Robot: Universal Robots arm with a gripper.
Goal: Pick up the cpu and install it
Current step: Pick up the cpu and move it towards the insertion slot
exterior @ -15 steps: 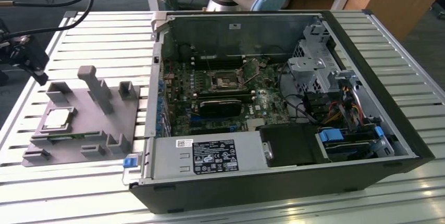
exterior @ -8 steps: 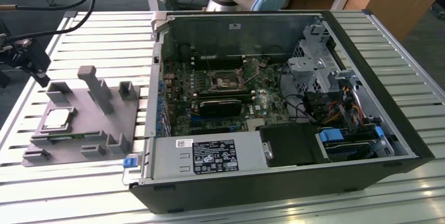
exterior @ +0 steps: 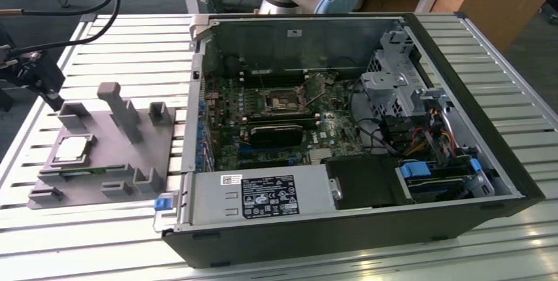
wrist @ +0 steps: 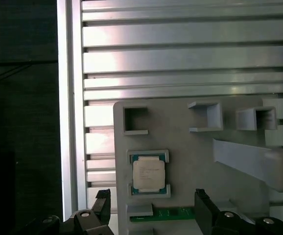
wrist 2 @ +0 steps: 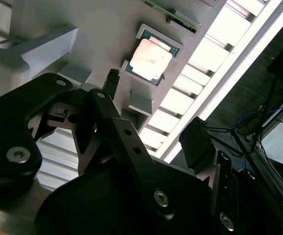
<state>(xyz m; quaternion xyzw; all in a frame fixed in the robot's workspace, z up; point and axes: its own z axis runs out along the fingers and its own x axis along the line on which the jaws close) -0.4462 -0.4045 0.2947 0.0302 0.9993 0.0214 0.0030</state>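
Observation:
The cpu (exterior: 74, 149) is a small silvery square lying flat in a recess of the grey plastic fixture (exterior: 122, 157), at the exterior view's left. Both wrist views show it too: cpu (wrist: 148, 176), cpu (wrist 2: 149, 58). My gripper (exterior: 42, 83) hangs above the far left corner of the fixture, a little away from the chip. Its dark fingers (wrist: 104, 204) stand wide apart, open, with nothing between them. In the open computer case (exterior: 349, 229), the motherboard socket (exterior: 283, 102) sits among dark components.
The fixture has several upright posts (exterior: 117, 108) around the chip. A green strip (wrist: 173, 214) lies in a slot beside the cpu recess. The slatted metal table (wrist: 180, 58) ends just beyond the fixture. Cables (exterior: 96, 29) hang over the table's left.

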